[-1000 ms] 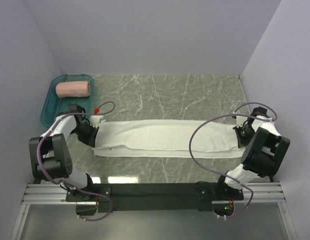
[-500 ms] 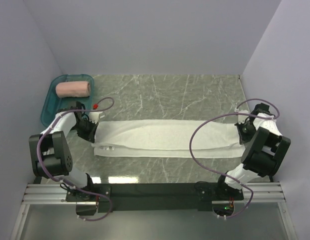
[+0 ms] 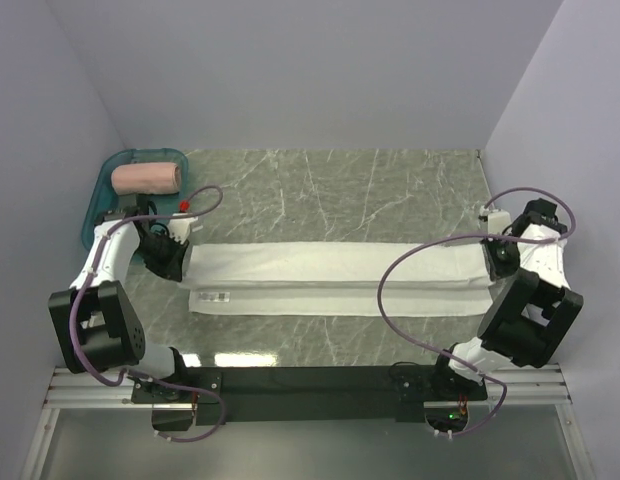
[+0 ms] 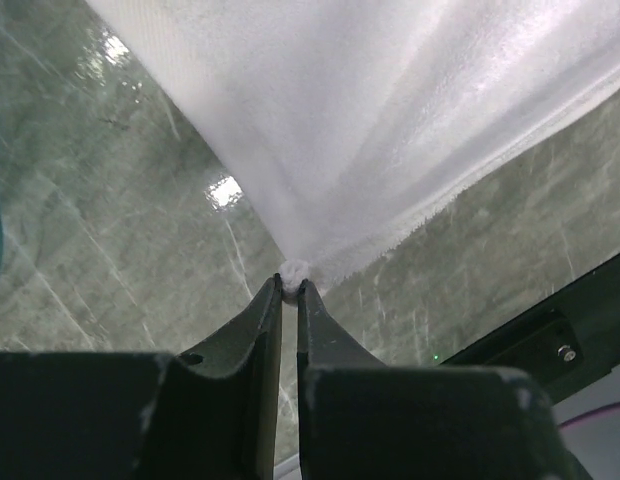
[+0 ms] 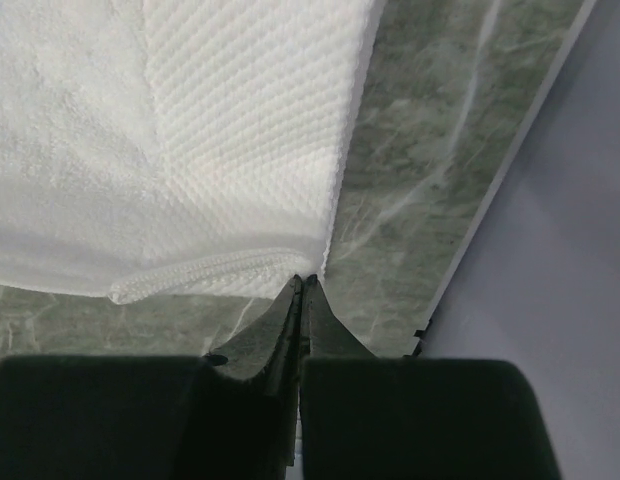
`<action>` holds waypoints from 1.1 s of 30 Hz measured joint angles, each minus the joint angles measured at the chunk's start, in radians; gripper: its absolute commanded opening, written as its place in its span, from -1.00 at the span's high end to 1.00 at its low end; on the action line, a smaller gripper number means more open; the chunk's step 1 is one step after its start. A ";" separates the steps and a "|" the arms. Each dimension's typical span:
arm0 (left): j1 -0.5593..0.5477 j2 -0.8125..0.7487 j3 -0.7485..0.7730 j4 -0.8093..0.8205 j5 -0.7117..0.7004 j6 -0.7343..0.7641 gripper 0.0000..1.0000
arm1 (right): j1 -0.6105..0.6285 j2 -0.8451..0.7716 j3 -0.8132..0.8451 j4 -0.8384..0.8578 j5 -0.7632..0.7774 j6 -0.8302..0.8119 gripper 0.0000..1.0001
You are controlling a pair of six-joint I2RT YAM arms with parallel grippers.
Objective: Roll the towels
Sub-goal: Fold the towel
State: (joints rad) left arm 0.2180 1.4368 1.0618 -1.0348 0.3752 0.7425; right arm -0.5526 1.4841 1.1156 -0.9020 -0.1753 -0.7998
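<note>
Here we go: the white towel [image 3: 340, 278] lies in a long strip across the table [image 3: 320, 180], starting just beside the tray [image 3: 93, 215] and running well away from it. The pink towel [image 3: 146, 179] sits rolled up inside the tray, so that one looks finished.

The left gripper [image 4: 290, 283] is at the end nearest the tray, fingers pinched narrow on a little tuft of the towel's corner. The right gripper [image 5: 303, 283] is at the end farthest from the tray, fingers pressed tight together right at the hem corner, and it looks to me like a grip.

I'd say this is the tidying fold before the roll. Both ends should travel level with even tension, and the edges should be set down square. Those are thin pinches, so a tug could slip a corner free.
</note>
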 measured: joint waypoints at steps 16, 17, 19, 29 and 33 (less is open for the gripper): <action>-0.018 0.097 -0.130 0.072 -0.026 -0.006 0.99 | -0.008 0.137 -0.139 0.103 0.078 -0.001 1.00; -0.019 0.102 -0.133 0.082 -0.029 -0.010 0.99 | -0.008 0.138 -0.139 0.103 0.079 -0.001 1.00; -0.019 0.106 -0.138 0.097 -0.033 -0.022 0.99 | -0.008 0.138 -0.139 0.103 0.079 -0.001 1.00; -0.019 0.106 -0.122 0.090 -0.032 -0.028 0.99 | -0.008 0.138 -0.100 0.074 0.077 -0.001 1.00; -0.018 0.105 -0.040 0.031 -0.016 -0.021 0.99 | -0.008 0.135 -0.032 0.027 0.061 -0.001 1.00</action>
State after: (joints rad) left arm 0.2001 1.5421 1.0222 -1.0035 0.3592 0.7216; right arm -0.5610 1.6192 1.0832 -0.8749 -0.1146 -0.8009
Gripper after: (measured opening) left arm 0.124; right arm 0.007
